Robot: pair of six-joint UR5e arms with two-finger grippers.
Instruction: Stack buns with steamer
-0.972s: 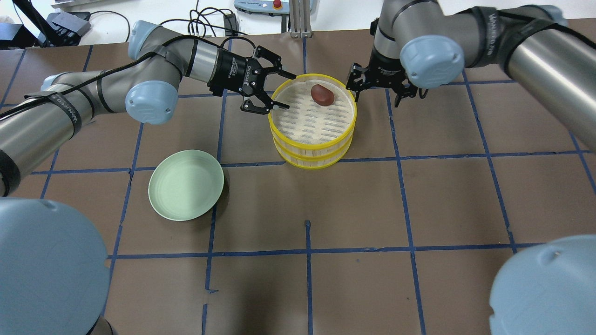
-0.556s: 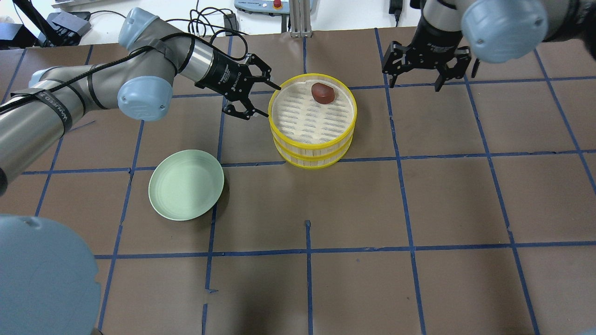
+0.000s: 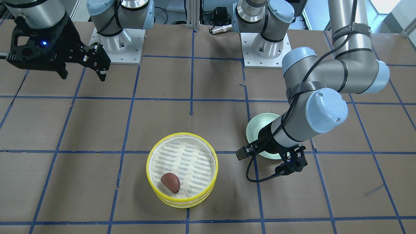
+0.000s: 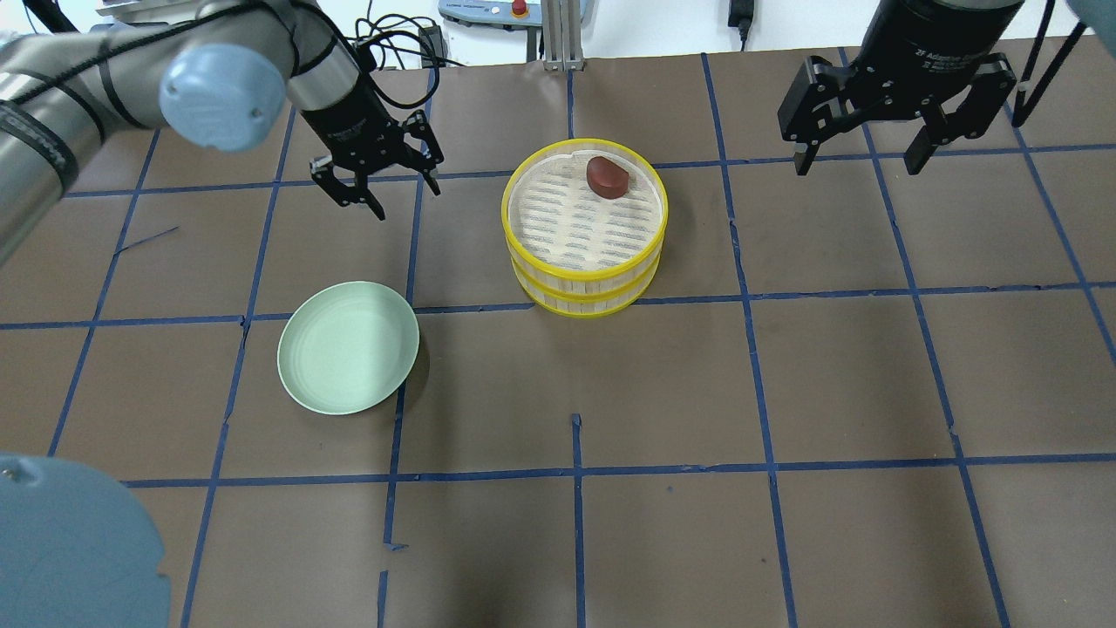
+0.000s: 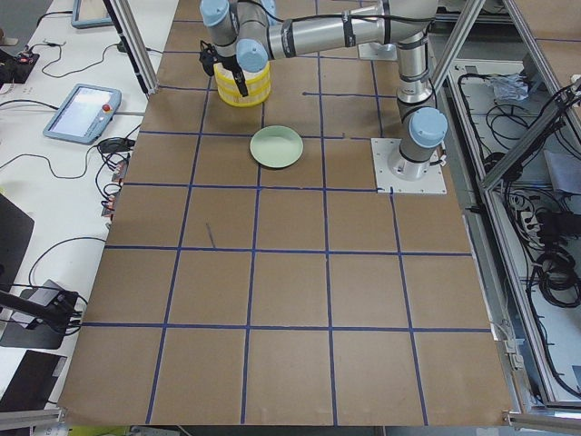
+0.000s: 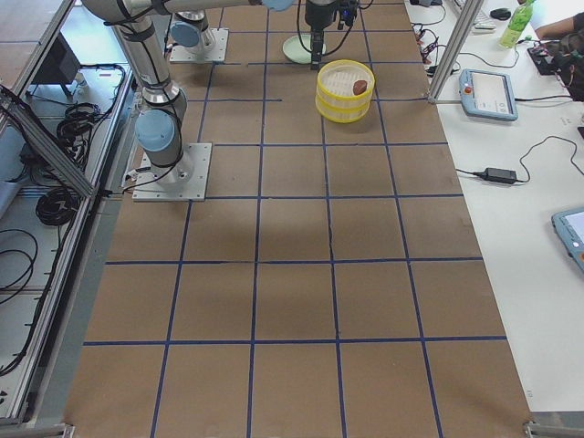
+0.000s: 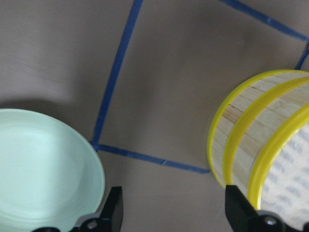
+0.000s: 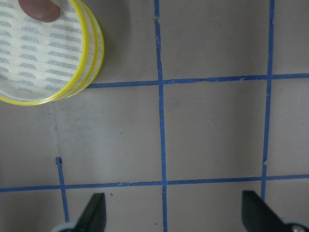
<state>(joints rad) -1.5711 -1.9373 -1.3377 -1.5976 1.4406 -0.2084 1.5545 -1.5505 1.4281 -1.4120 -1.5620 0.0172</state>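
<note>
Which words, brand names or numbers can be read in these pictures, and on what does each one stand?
"2F Adaptive": white print on the body of the right gripper; the rest is too small to read.
"WANNEED": on the black strap around the left arm; small, so not certain.
White print on the left gripper: too small to read.
No text on the steamer, bun or plate.
</note>
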